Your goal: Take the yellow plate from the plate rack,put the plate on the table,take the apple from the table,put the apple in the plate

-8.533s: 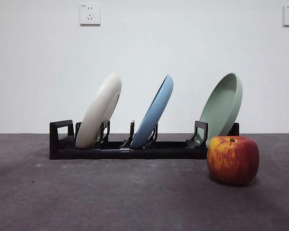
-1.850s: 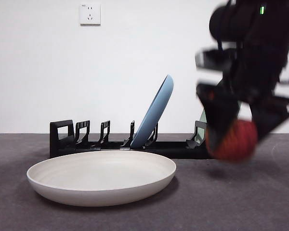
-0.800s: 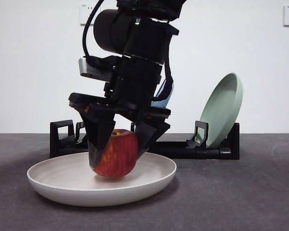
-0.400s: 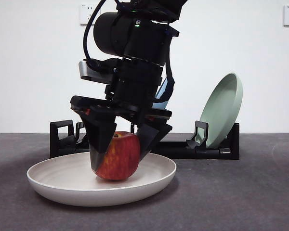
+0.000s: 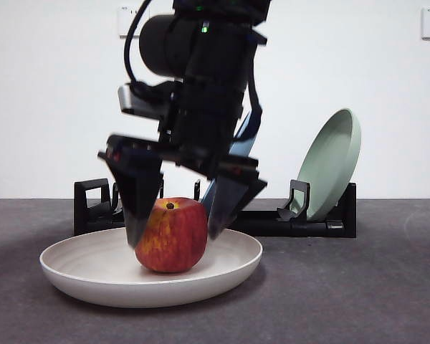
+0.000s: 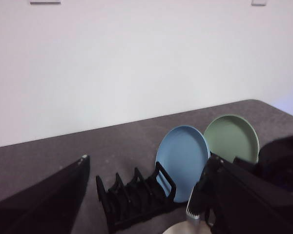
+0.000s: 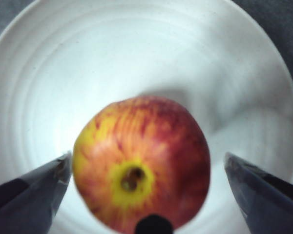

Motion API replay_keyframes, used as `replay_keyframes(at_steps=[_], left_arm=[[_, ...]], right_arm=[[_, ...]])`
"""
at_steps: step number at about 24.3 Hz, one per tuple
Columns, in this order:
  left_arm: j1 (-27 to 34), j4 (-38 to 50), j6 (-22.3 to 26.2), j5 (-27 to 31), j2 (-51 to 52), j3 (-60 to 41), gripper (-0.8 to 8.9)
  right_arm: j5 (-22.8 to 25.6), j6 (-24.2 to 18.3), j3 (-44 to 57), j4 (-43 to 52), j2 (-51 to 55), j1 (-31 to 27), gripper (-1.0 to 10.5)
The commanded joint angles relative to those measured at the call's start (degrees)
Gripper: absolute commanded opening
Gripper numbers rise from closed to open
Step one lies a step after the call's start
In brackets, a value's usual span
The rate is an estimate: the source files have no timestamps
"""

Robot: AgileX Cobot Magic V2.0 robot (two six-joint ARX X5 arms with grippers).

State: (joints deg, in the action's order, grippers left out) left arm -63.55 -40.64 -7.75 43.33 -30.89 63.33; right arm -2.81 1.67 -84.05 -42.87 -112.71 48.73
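The apple [image 5: 173, 236] stands upright in the middle of the yellow plate [image 5: 93, 276], which lies flat on the table [image 5: 344, 287] in front of the plate rack [image 5: 93, 208]. My right gripper [image 5: 173, 236] hangs over the plate, open, with one jaw on each side of the apple and a gap at both sides. The right wrist view shows the apple [image 7: 141, 185] from above on the plate [image 7: 63, 73], between the spread jaws of that gripper [image 7: 146, 162]. My left gripper [image 6: 149, 158] is open and empty, held high, short of the rack [image 6: 132, 200].
A light blue plate [image 6: 183, 161] and a sage green plate [image 5: 333, 161] lean in the rack behind the yellow plate. The right arm hides most of the blue plate in the front view. Bare table lies right of the yellow plate.
My right gripper carried the apple from the right into the plate. In the last half second its jaws spread off the apple, which now rests on the plate.
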Motion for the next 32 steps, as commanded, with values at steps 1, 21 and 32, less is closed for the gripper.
replay_keyframes(at_steps=[1, 21, 32], left_arm=[[-0.1, -0.5, -1.3, 0.0, -1.0, -0.2, 4.07], [3.9, -3.9, 18.1, -10.2, -28.0, -0.2, -0.13], [31.5, 1.4, 12.3, -28.5, -19.4, -3.6, -0.13]], right_arm=[[0.2, -0.3, -2.1, -1.5, 3.1, 0.0, 5.4], [0.2, -5.4, -3.2, -14.2, 34.6, -10.4, -0.1], [0.2, -5.6, 7.3, -8.3, 54.6, -26.6, -0.1]])
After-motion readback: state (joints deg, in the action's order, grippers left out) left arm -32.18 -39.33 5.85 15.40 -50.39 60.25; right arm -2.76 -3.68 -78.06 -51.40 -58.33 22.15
